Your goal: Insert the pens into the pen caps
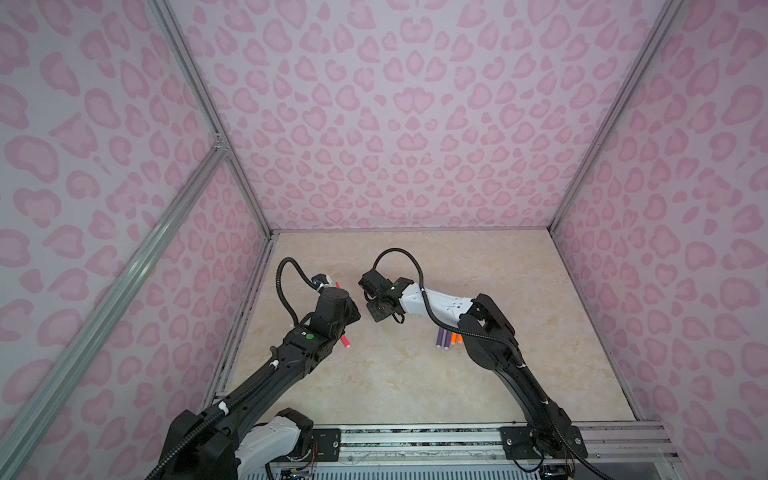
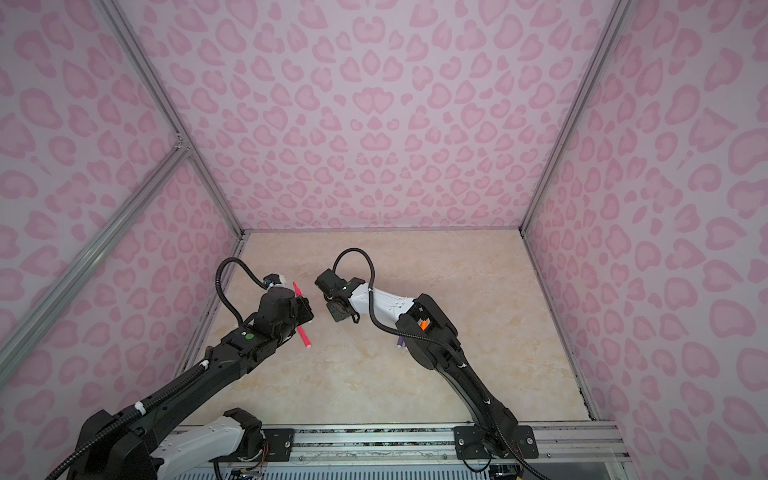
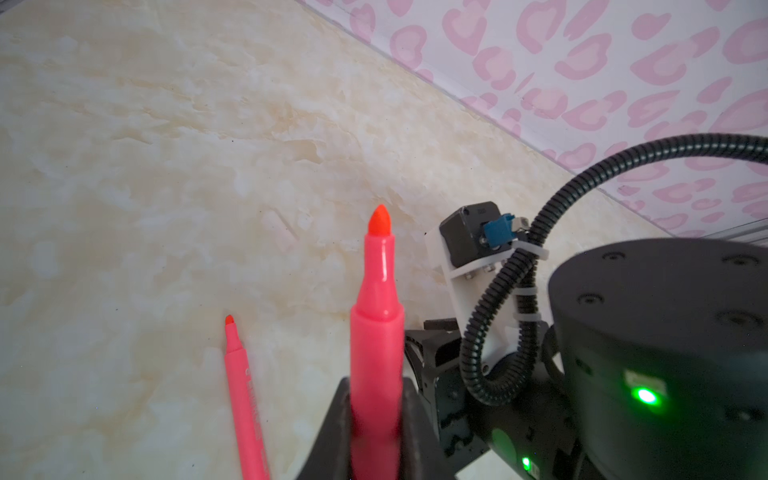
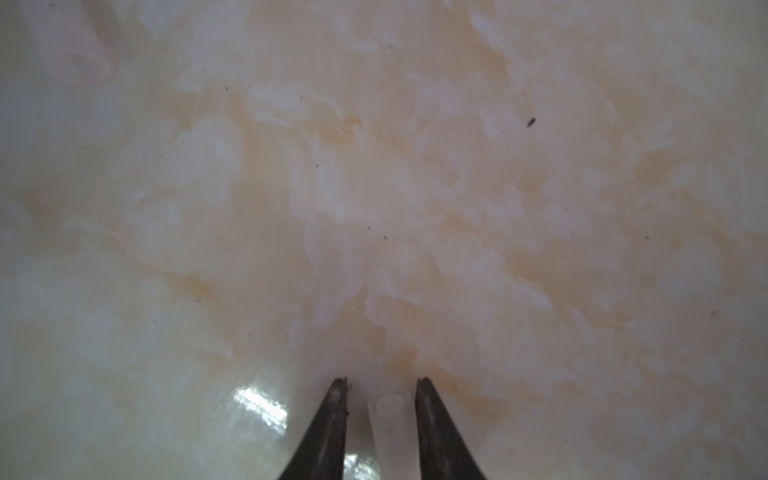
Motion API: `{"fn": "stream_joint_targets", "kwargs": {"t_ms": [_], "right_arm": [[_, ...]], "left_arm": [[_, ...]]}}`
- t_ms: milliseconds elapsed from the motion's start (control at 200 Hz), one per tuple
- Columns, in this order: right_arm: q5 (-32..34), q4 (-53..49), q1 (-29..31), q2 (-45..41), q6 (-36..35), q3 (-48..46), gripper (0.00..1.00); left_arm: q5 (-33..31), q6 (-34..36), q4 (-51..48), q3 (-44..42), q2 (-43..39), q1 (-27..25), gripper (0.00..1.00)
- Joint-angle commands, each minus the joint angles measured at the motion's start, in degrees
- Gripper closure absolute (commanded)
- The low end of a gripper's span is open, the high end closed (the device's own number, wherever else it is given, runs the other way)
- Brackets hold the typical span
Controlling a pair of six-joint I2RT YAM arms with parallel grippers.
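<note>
My left gripper [image 3: 376, 399] is shut on a pink-red pen [image 3: 376, 324], whose pointed tip sticks out ahead of the fingers. In both top views this pen [image 1: 345, 340] [image 2: 303, 334] shows on the far side of the left gripper [image 1: 343, 313] [image 2: 301, 311]. A second pink-red pen [image 3: 243, 395] lies on the surface beside it. My right gripper [image 4: 380, 382] [image 1: 380, 309] is low over the surface and open around a clear pen cap [image 4: 390, 419]. The cap rests against one finger, with a gap to the other. More faint caps [image 4: 70, 41] [image 3: 282, 226] lie nearby. Purple pens [image 1: 442, 338] and orange pens [image 1: 457, 338] lie by the right arm.
Pink patterned walls on aluminium posts [image 1: 266, 224] close in the beige marbled table [image 1: 498, 374] on three sides. A metal rail [image 1: 415, 436] carrying both arm bases runs along the front edge. The right arm's wrist camera [image 3: 469, 237] and cable sit close to the held pen's tip.
</note>
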Motion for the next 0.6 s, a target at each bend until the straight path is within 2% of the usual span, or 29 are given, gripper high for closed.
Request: {"fn": "stream_joint_targets", "kwargs": {"t_ms": [0, 85, 190, 400, 595], "right_arm": [[0.07, -3.13, 0.11, 0.75, -0.38, -0.89, 0.71], [0.06, -2.51, 0.15, -0.02, -0.37, -1.80, 0.71], [0.22, -2.01, 0.05, -0.49, -0.52, -2.42, 0.77], [0.28, -2.24, -0.18, -0.30, -0.13, -2.36, 0.79], [-0.26, -2.29, -0.11, -0.95, -0.16, -2.67, 0.77]], "left_arm": [[-0.17, -0.59, 0.86, -0.12, 0.02, 0.08, 0.97], [-0.17, -0.63, 0.82, -0.10, 0.02, 0.08, 0.97], [-0.14, -0.63, 0.85, -0.10, 0.01, 0.08, 0.97], [-0.08, -0.61, 0.92, -0.14, 0.18, 0.08, 0.97], [-0.06, -0.56, 0.91, -0.09, 0.32, 0.15, 0.97]]}}
